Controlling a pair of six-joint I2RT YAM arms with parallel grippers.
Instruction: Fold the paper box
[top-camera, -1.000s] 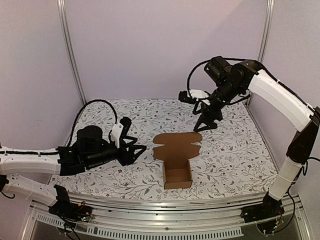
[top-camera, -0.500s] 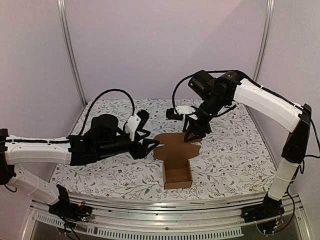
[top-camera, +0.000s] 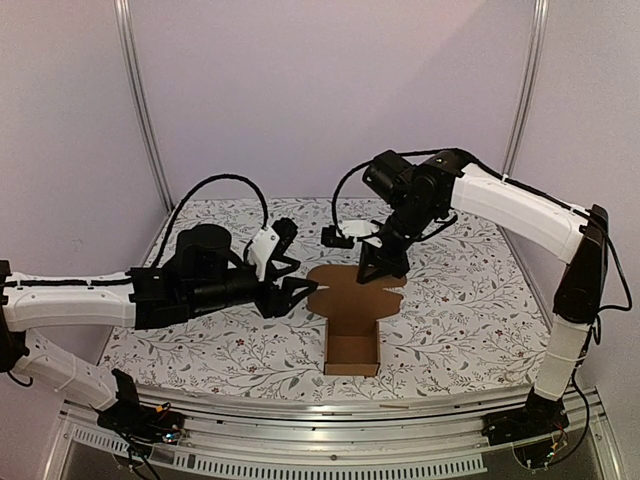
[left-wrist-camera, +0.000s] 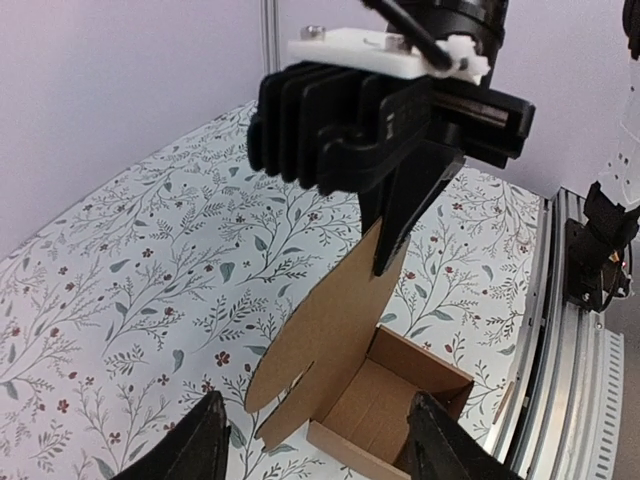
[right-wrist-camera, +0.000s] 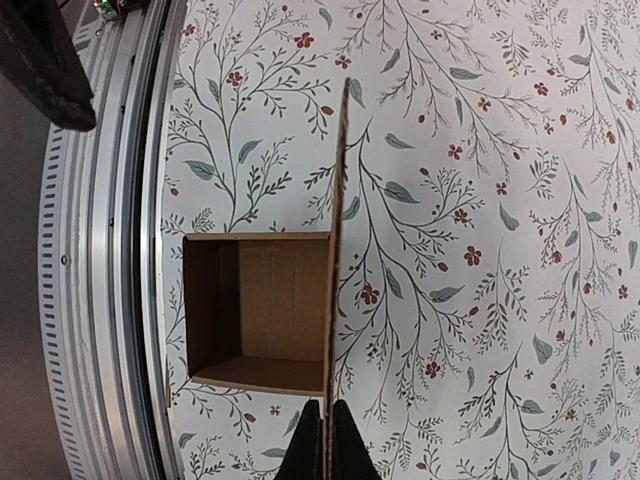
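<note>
**Right end effector is pinching the box flap; left is hanging open beside it**

In your top view, the box (top-camera: 352, 348) is sitting low in the centre of the frame, on the flowered tabletop (top-camera: 470, 300) and close to its front edge. Its tray is lying open side up with all four walls standing. The wide flap (top-camera: 350, 290) is rising from the tray's far wall.

Your right end effector (top-camera: 372, 272) is reaching down from the upper right and is clenching the flap's free edge. The right wrist view is showing this plainly. There the flap (right-wrist-camera: 338, 200) is running edge-on up the middle of the frame as a thin brown line. Its end is passing between the two closed fingers (right-wrist-camera: 345, 455) at the bottom centre, and the tray is lying to its left. In the left wrist view, the flap is standing lifted off the tabletop, with the black fingertips biting its top edge at the centre of the frame.

Your left end effector (top-camera: 303, 293) is hovering left of centre, just beside the flap's left edge. Its jaws are released and spread wide, gripping nothing. In its own wrist view, the two fingers (left-wrist-camera: 205, 450) are framing the bottom of the picture. The box is lying beyond them, apart from both.
</note>
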